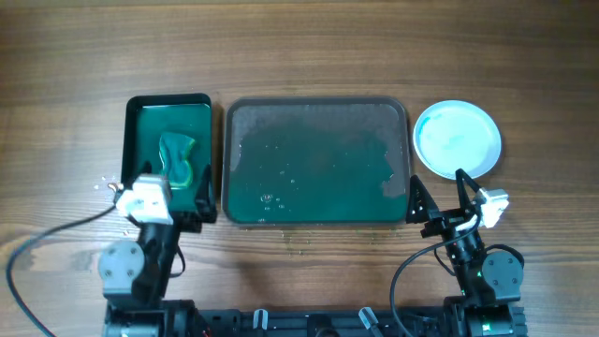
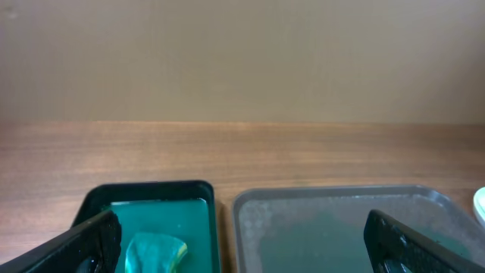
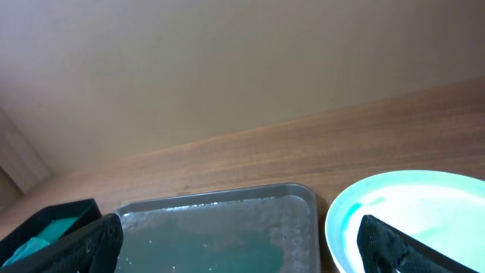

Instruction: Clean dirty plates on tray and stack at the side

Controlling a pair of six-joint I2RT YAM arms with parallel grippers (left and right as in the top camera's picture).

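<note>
The plates (image 1: 458,139) sit just ahead of the right gripper (image 1: 440,195), jaws wide apart. The left gripper (image 1: 175,192), also spread and empty, is farther off.

Brown wood-grain table (image 1: 299,47) w/ plain beige wall (image 2: 242,53) behind, even light.

No writing, label, brand, number or sign can be read in any of the three views. The white mount on the left arm (image 1: 147,197), at the lower left of the overhead frame, and the white mount on the right arm (image 1: 493,198), at the lower right, are too small and blurred to tell whether they carry any marking.
</note>
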